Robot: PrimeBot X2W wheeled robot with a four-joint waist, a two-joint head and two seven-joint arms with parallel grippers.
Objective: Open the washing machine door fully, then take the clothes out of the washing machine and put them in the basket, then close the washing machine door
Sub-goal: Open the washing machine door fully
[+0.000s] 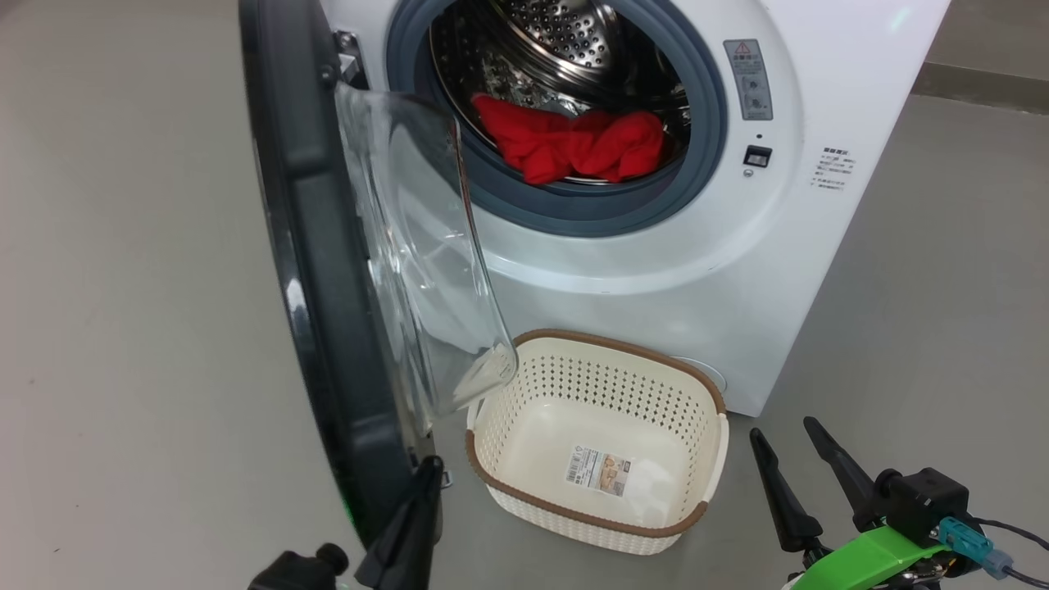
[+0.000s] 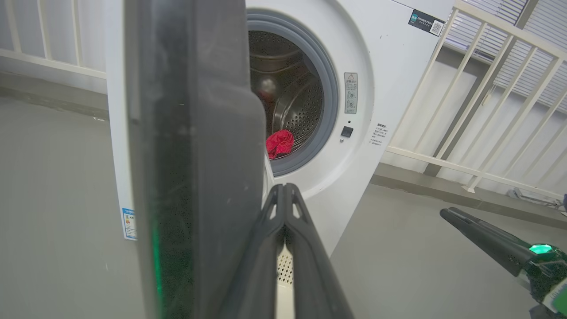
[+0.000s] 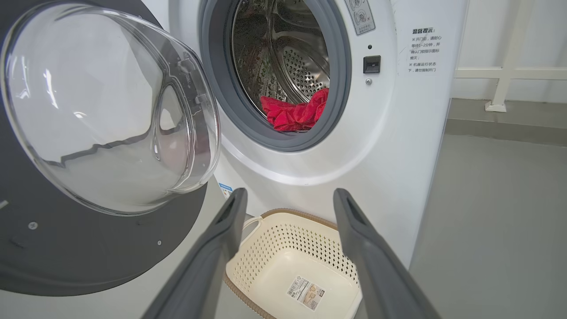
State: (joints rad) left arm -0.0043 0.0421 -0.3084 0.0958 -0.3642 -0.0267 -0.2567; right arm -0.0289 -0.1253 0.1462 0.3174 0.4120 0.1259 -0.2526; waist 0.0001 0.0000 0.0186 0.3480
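At the foot of the washing machine (image 1: 656,279), on the grey floor (image 1: 123,328), the basket (image 1: 533,393) sits just in front of the white cabinet, below the round opening; the paper label (image 1: 598,469) on its bottom shows plainly. To my left the washing machine door (image 1: 328,287) stands swung out from its hinge, nearly edge-on in my head view, its black rim towards me and its clear glass bowl (image 1: 426,270) bulging to the right, its lower end over the basket's far left corner. Inside the steel drum (image 1: 565,33) the clothes (image 1: 569,143) lie in a crumpled red heap at the bottom front, resting against the grey gasket (image 1: 590,213); nothing of mine touches them.

My left gripper (image 1: 422,492) has its two dark fingers pressed together with nothing between them; the tips sit low, just beside the door's bottom edge on its inner side; whether they touch the rim I cannot tell. My right gripper (image 1: 782,428) is spread wide and holds nothing; it hangs to the right of the basket, apart from it; in my right wrist view its fingers frame the basket and point towards the machine's front.
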